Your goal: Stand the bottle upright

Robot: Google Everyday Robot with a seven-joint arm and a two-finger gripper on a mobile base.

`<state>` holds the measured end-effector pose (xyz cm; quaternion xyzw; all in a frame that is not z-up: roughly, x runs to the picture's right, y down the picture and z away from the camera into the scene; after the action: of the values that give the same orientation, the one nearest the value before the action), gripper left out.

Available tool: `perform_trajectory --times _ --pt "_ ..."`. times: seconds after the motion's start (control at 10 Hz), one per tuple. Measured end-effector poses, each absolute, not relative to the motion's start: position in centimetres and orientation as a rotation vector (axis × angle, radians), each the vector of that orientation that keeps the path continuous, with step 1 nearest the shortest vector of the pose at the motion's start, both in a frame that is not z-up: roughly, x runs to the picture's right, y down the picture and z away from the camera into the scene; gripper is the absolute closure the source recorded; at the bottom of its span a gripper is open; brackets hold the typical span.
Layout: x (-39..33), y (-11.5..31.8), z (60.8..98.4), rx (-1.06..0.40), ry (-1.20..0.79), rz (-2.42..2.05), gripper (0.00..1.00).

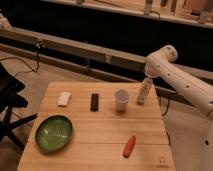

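Tool [146, 80] (barely distinguishable) sits atop the slightly tilted bottle [142, 94].

Desk [100, 125], free room and obstacles. Open passage: the bare middle strip running left to right, and the lower centre between the green bowl [53, 132] and the orange stick [129, 145]. Obstacles in the upper row, left to right: white block [64, 98], black bar [94, 102], white cup [121, 99] and bottle [143, 93], the last two parted by a narrow gap. The gripper [145, 82] sits at the bottle's top, right of centre; its arm [177, 85] fills the right side.
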<state>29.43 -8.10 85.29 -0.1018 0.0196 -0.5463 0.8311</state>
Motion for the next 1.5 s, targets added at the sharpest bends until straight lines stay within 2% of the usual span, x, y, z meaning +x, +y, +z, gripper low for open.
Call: perform_trajectory --times 0.5,0.6,1.2,1.3,1.5 --pt "29.4 -8.4 85.9 -0.172 0.085 -1.217 1.00" --pt "29.6 -8.5 86.1 -0.162 0.101 -1.224 0.95" --pt "30.1 -9.6 86.7 -0.122 0.176 -1.252 0.28" --pt "30.2 -9.6 86.8 -0.124 0.182 -1.254 0.21" --pt "30.3 -9.5 86.9 -0.133 0.187 -1.252 0.20"
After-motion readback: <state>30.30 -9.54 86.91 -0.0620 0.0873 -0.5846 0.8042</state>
